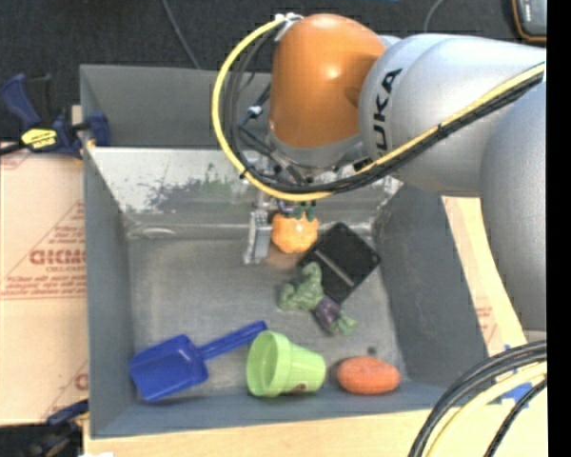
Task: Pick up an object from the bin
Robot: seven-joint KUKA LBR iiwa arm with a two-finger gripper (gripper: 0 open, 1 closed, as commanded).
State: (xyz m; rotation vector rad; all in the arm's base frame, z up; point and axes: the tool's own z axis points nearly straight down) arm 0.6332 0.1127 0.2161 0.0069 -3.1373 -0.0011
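Grey metal forms the bin [105, 255], and its loose things lie mostly in the right half of the floor and along the near edge. The arm [457, 112] reaches in from the right. Its wrist carries a rounded orange cover [324, 79] ringed by a yellow cable [221, 93], and it hangs over the bin's far edge.

Below the cover the tool [266, 239] is down at the foot of the far wall, about midway along it. A small round orange thing with a green top [293, 234], much like a toy pumpkin, sits right against the tool's right side. Whether the tool is open or closed cannot be told, nor whether it has hold of the orange thing.

Just right of the pumpkin-like thing, and touching it or nearly so, a flat black box [344, 258] lies tilted on the floor toward the bin's right wall. Against the box's near-left corner is a lumpy green toy figure [305, 290]. A small purple piece [333, 317] lies just beside the figure, on the side toward the near edge.

Three things lie in a row along the near edge, well apart from the tool. A blue scoop [186, 360] lies toward the near left corner with its handle pointing right. A light green cup [281, 363] lies on its side at the middle, its mouth toward the scoop's handle. An orange oval lump [368, 375] lies just right of the cup, toward the near right corner.
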